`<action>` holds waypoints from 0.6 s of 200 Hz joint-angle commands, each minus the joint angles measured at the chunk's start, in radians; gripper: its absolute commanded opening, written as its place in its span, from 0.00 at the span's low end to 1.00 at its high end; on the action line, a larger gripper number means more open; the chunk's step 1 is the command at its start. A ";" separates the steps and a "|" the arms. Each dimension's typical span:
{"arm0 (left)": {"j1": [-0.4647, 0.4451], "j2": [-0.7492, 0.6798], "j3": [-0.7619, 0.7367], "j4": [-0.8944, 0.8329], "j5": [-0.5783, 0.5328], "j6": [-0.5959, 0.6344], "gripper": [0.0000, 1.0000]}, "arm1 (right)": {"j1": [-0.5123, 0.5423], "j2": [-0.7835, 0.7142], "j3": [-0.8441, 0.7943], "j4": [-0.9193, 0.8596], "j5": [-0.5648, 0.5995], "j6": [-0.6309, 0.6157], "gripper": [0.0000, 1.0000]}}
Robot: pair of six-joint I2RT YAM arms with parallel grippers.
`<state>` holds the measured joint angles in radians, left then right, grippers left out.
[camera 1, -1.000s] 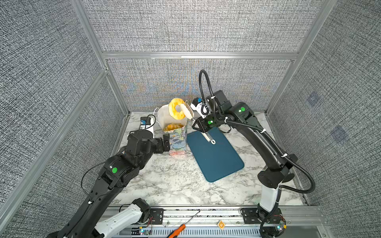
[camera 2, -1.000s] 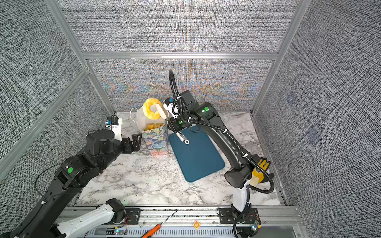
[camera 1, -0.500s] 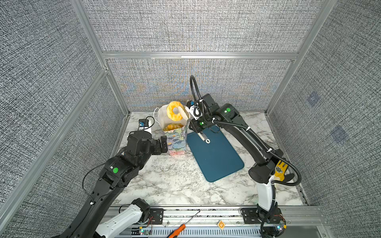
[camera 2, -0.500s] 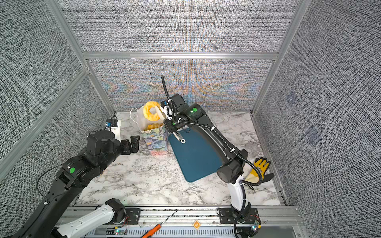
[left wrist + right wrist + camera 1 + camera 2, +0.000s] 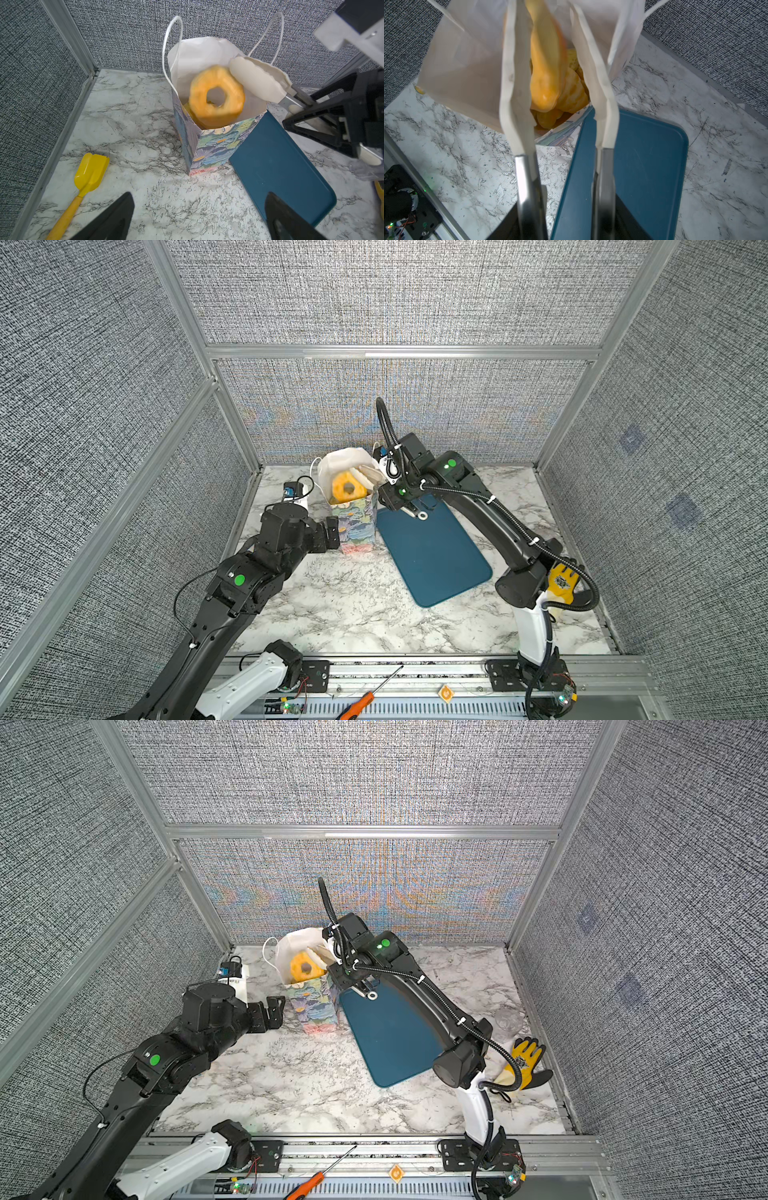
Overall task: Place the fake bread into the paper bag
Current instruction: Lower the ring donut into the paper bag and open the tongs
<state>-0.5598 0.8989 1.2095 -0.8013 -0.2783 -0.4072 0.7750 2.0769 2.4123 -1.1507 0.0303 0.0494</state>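
Note:
The paper bag (image 5: 358, 526) (image 5: 316, 1009) (image 5: 216, 145) stands upright at the back of the marble table, its mouth open. A ring doughnut of fake bread (image 5: 348, 488) (image 5: 306, 968) (image 5: 216, 97) is in the bag's mouth, blurred, apart from the white-tipped tongs (image 5: 256, 82) (image 5: 368, 475). My right gripper (image 5: 564, 224) (image 5: 400, 498) is half open on the tongs' metal arms, and the tong tips (image 5: 512, 87) stand spread either side of the doughnut (image 5: 548, 62). More fake bread (image 5: 572, 94) lies deeper in the bag. My left gripper (image 5: 199, 218) (image 5: 332, 531) (image 5: 275, 1011) is open, high beside the bag.
A dark blue tray (image 5: 434, 560) (image 5: 643, 176) lies right of the bag. A yellow toy shovel (image 5: 89, 174) lies by the left wall. A yellow glove (image 5: 524, 1060) and a clear plastic item (image 5: 508, 1021) sit at the right edge. A screwdriver (image 5: 361, 705) rests on the front rail.
The tong tips have spread and let go of the doughnut, which has dropped from above the bag into its mouth. The right arm shifted slightly left. The left arm barely moved.

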 commanded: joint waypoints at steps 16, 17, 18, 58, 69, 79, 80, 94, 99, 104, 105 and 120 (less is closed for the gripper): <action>0.002 0.000 0.005 0.016 0.013 0.008 1.00 | 0.000 -0.022 0.016 -0.017 0.035 -0.011 0.56; 0.003 0.000 0.005 0.016 0.013 0.009 0.99 | 0.000 -0.023 0.016 -0.017 0.036 -0.011 0.56; 0.003 0.000 0.005 0.016 0.013 0.010 0.99 | 0.000 -0.023 0.017 -0.017 0.036 -0.011 0.56; 0.003 0.001 0.009 0.014 0.013 0.011 1.00 | 0.001 -0.074 0.017 -0.027 0.038 -0.023 0.57; 0.004 0.001 0.004 0.017 0.014 0.010 1.00 | 0.000 -0.103 -0.004 -0.019 0.036 -0.032 0.58; 0.003 0.001 0.000 0.022 0.017 0.010 0.99 | 0.000 -0.135 -0.034 -0.007 0.037 -0.038 0.59; 0.003 0.000 0.000 0.023 0.017 0.010 0.99 | 0.000 -0.139 -0.037 -0.006 0.037 -0.039 0.59; 0.003 0.005 -0.002 0.027 0.024 0.010 0.99 | 0.000 -0.187 -0.085 0.016 0.043 -0.046 0.60; 0.003 0.007 -0.002 0.029 0.027 0.010 0.99 | -0.001 -0.204 -0.103 0.022 0.048 -0.047 0.61; 0.003 0.007 -0.002 0.030 0.027 0.010 0.99 | -0.002 -0.219 -0.118 0.027 0.054 -0.049 0.61; 0.003 0.008 -0.001 0.030 0.027 0.010 0.99 | -0.003 -0.222 -0.122 0.027 0.056 -0.049 0.61; 0.003 0.008 -0.003 0.036 0.030 0.009 0.99 | -0.006 -0.266 -0.167 0.037 0.076 -0.056 0.62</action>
<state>-0.5594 0.9058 1.2076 -0.7971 -0.2611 -0.4076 0.7727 1.8648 2.2951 -1.1618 0.0738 0.0116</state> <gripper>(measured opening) 0.994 0.617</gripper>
